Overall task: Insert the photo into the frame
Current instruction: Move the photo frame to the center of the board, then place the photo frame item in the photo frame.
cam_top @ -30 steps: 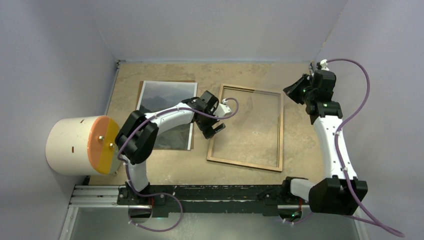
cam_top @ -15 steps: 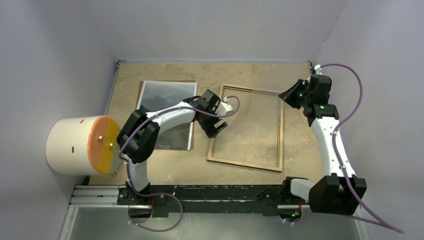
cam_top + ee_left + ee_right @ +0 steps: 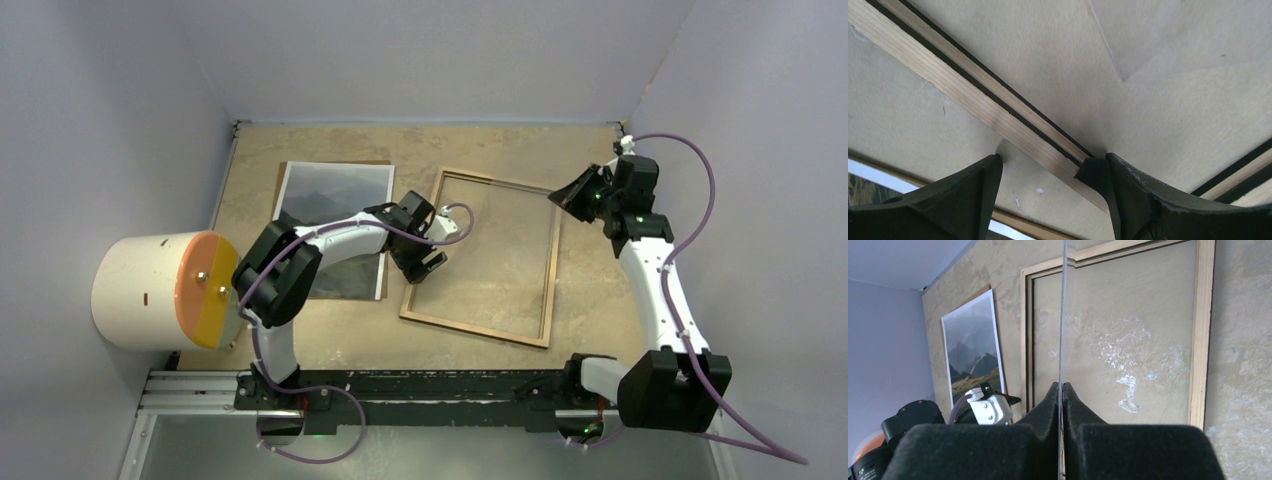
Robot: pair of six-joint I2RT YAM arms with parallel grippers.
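over the last second the frame [image 3: 552, 262] has slid left on the counter [image 3: 330, 335] and its near end has swung further toward the photo [image 3: 335, 195], drawn by the left pincer [image 3: 1042, 169]. that pincer stands released astride the left rail, one finger against the rail's inner side, the other clear of it. the right pincer [image 3: 1061, 386] is clenched on a clear pane [image 3: 1063, 315], held on edge above the frame's far right corner. i judge this is squaring up before loading. the frame lies flat, wood side up, long axis running away from the arm bases, near end leaning left. the photo lies face up just left of it, long axis alike, sky toward the far wall.
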